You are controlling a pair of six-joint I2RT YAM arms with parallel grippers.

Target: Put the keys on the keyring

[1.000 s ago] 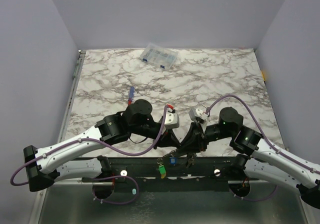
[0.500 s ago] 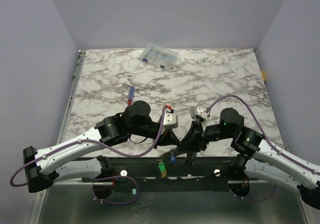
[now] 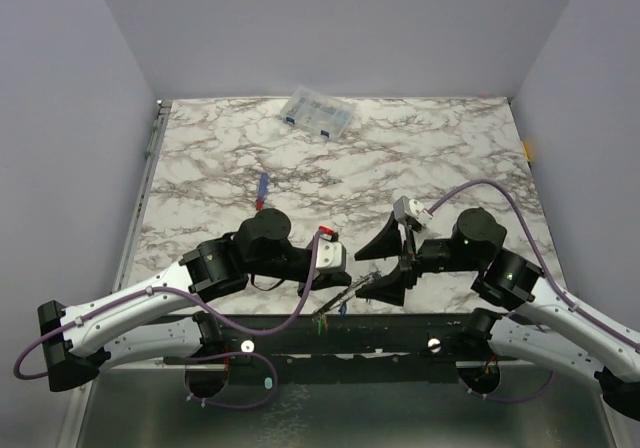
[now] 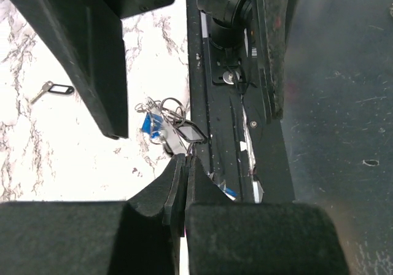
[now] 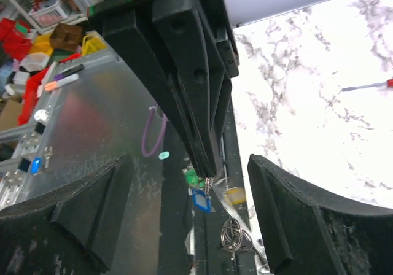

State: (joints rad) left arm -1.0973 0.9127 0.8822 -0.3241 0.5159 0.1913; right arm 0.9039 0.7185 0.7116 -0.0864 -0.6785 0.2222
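My left gripper (image 3: 348, 288) is shut at the table's near edge, its tips (image 4: 184, 159) pinching the thin grey keyring (image 3: 340, 301), which shows edge-on as a slanted line. A bunch of keys hangs from there. It has a green tag (image 5: 193, 177), a blue tag (image 5: 201, 199), a yellow tag (image 5: 235, 195) and small rings (image 5: 232, 232). The left wrist view shows the bunch (image 4: 167, 124) just beyond the tips. My right gripper (image 3: 365, 275) stands open around the left fingertips (image 5: 207, 169) and touches nothing. One black-tagged key (image 4: 52, 91) lies apart on the marble.
A red-and-blue screwdriver (image 3: 262, 190) lies on the marble table (image 3: 420, 158) behind the left arm. A clear compartment box (image 3: 318, 113) sits at the far edge. The black base rail (image 3: 400, 333) runs right below the keys.
The right gripper has opened wide and risen a little. The left gripper stays shut and has shifted slightly left. The keys still hang over the rail.
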